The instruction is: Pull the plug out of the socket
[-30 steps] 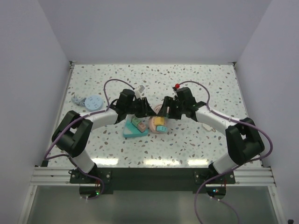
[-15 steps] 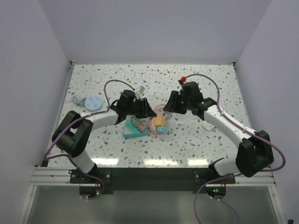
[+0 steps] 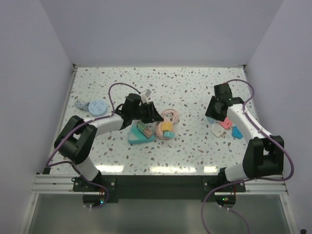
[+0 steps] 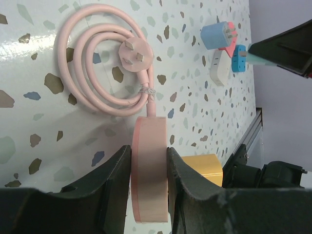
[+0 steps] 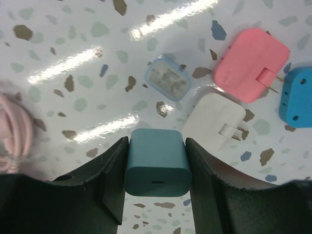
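My left gripper (image 4: 147, 156) is shut on the rim of a round pink socket (image 4: 148, 185), which it holds up off the table. A yellow plug (image 4: 200, 169) sits in the socket (image 3: 167, 127). The socket's pink cable (image 4: 97, 63) lies coiled beyond it. My right gripper (image 5: 156, 146) is shut on a teal plug (image 5: 156, 163) and holds it just above the table at the right (image 3: 213, 113), away from the socket.
Loose plugs lie under the right gripper: light blue (image 5: 168, 83), white (image 5: 214, 119), pink (image 5: 251, 63) and blue (image 5: 298, 97). A teal triangular socket block (image 3: 139, 134) with plugs sits left of the pink socket. Blue discs (image 3: 97, 106) lie far left.
My right arm has swung from beside the pink socket out to the right side of the table, carrying the teal plug. The left gripper has stayed on the socket.
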Available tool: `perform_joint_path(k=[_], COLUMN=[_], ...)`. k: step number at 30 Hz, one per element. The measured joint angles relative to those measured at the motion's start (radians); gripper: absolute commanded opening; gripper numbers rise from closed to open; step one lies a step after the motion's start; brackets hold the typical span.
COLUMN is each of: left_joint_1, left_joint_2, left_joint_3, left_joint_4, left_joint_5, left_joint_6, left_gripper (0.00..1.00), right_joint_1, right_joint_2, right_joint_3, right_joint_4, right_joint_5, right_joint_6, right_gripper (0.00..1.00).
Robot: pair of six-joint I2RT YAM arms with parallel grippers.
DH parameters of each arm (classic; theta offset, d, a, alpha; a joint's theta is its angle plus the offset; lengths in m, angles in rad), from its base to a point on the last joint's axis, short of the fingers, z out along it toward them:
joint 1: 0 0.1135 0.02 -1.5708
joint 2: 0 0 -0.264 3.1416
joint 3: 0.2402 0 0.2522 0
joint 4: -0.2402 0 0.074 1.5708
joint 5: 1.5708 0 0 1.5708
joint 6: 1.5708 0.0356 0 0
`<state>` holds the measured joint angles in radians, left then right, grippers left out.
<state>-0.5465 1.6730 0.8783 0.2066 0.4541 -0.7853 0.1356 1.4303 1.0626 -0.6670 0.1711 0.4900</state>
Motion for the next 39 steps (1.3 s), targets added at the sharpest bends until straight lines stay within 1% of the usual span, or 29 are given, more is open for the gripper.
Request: perform_joint_path(k=[2, 5, 6, 9, 10, 13, 14, 15, 17, 21, 25, 27, 29, 32, 37, 39], left_joint_1=[0.001, 0.001, 0.001, 0.001, 0.001, 0.001, 0.001, 0.001, 0.001, 0.001, 0.001, 0.001, 0.001, 0.001, 0.001, 0.001], left_joint_2=[0.0, 0.0, 0.0, 0.0, 0.0, 0.0, 0.0, 0.0, 0.0, 0.0, 0.0, 0.001, 0.004, 0.012, 0.014, 0.014], left_joint_3=[0.011, 0.019, 0.019, 0.019, 0.019, 0.019, 0.019, 0.019, 0.019, 0.019, 0.019, 0.019, 0.019, 0.019, 0.019, 0.019], left_joint_4=[-0.003, -0.003, -0.003, -0.005, -0.005, -0.005, -0.005, -0.005, -0.005, -0.005, -0.003, 0.0, 0.008, 0.016, 0.018, 0.019], left_joint_5=[0.004, 0.005, 0.006, 0.006, 0.006, 0.006, 0.006, 0.006, 0.007, 0.007, 0.006, 0.007, 0.008, 0.01, 0.01, 0.01], left_joint_6=[0.0, 0.0, 0.0, 0.0, 0.0, 0.0, 0.0, 0.0, 0.0, 0.0, -0.003, -0.008, -0.009, -0.016, -0.031, -0.039], left_gripper=[0.0, 0.0, 0.0, 0.0, 0.0, 0.0, 0.0, 0.0, 0.0, 0.0, 0.0, 0.0, 0.0, 0.0, 0.0, 0.0], right_joint_1=[-0.004, -0.008, -0.009, -0.016, -0.018, -0.019, -0.019, -0.019, -0.019, -0.019, -0.001, 0.05, 0.126, 0.226, 0.327, 0.356], right_joint_2=[0.011, 0.031, 0.036, 0.047, 0.048, 0.048, 0.048, 0.048, 0.048, 0.013, -0.085, -0.134, -0.17, -0.18, -0.163, -0.139], right_joint_3=[-0.013, -0.022, -0.022, -0.022, -0.022, -0.021, -0.021, -0.021, -0.021, -0.02, -0.023, -0.03, -0.045, -0.058, -0.081, -0.092], right_joint_4=[-0.022, -0.033, -0.034, -0.033, -0.033, -0.031, -0.029, -0.029, -0.029, -0.022, 0.031, 0.076, 0.137, 0.199, 0.259, 0.282], right_joint_5=[0.033, 0.064, 0.074, 0.1, 0.103, 0.108, 0.108, 0.109, 0.11, 0.07, -0.116, -0.217, -0.311, -0.418, -0.451, -0.451], right_joint_6=[-0.004, -0.004, -0.004, -0.003, -0.004, -0.005, -0.005, -0.006, -0.01, -0.017, -0.031, -0.035, -0.034, -0.012, 0.024, 0.035], right_gripper=[0.31, 0.47, 0.5, 0.53, 0.59, 0.68, 0.73, 0.75, 0.74, 0.69, 0.71, 0.72, 0.71, 0.7, 0.68, 0.66])
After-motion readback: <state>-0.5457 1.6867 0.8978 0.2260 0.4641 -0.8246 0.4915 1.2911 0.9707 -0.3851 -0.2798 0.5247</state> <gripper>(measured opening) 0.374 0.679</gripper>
